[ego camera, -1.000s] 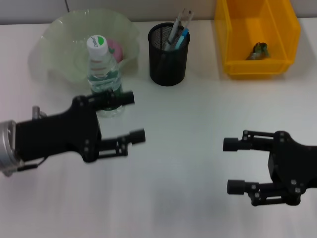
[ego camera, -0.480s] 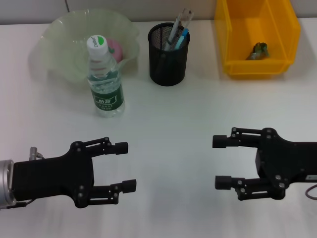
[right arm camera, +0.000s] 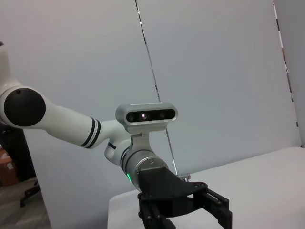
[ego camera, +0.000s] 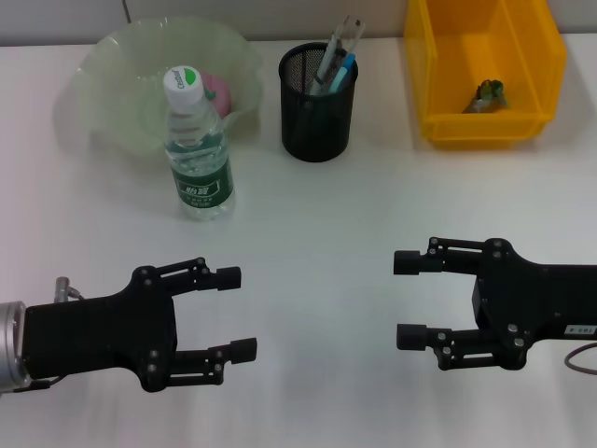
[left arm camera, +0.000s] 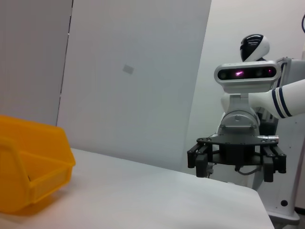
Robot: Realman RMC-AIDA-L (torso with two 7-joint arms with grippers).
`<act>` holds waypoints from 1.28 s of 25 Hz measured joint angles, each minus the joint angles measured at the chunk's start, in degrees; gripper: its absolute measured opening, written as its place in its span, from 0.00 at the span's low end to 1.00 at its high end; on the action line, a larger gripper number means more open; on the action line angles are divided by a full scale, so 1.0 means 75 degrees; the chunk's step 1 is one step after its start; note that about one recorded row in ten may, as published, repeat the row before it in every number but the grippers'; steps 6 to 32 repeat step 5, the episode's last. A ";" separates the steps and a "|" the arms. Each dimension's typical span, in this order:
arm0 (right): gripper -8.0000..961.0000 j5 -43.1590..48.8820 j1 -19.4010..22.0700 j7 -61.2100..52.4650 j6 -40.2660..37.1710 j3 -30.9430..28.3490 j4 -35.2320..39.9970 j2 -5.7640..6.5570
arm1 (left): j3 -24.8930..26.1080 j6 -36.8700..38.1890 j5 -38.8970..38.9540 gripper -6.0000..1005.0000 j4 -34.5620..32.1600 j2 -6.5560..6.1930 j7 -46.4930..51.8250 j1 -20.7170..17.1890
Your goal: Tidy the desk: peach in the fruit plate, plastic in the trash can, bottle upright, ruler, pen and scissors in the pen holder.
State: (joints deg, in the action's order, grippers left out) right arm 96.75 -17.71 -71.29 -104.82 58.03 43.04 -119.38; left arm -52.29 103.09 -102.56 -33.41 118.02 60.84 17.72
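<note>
Both end effectors, left (ego camera: 235,313) and right (ego camera: 407,299), have been drawn back spread and empty, the clear plastic green-labelled bottle (ego camera: 198,149) released upright, so tidying appears finished.

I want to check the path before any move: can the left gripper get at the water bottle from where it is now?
Probably yes. The left gripper hangs open over bare table, and nothing lies between it and the upright water bottle. The green fruit plate stands close behind the bottle, so it could get bumped.
</note>
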 joint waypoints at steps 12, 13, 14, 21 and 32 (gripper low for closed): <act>0.79 -0.0001 -0.0032 0.0002 0.0001 0.0009 -0.0140 -0.0007 | 0.0001 0.0004 0.0020 0.80 0.0001 0.0014 -0.0094 0.0011; 0.79 -0.0001 -0.0032 0.0002 0.0001 0.0009 -0.0140 -0.0007 | 0.0001 0.0004 0.0020 0.80 0.0001 0.0014 -0.0094 0.0011; 0.79 -0.0001 -0.0032 0.0002 0.0001 0.0009 -0.0140 -0.0007 | 0.0001 0.0004 0.0020 0.80 0.0001 0.0014 -0.0094 0.0011; 0.79 -0.0001 -0.0032 0.0002 0.0001 0.0009 -0.0140 -0.0007 | 0.0001 0.0004 0.0020 0.80 0.0001 0.0014 -0.0094 0.0011; 0.79 -0.0001 -0.0032 0.0002 0.0001 0.0009 -0.0140 -0.0007 | 0.0001 0.0004 0.0020 0.80 0.0001 0.0014 -0.0094 0.0011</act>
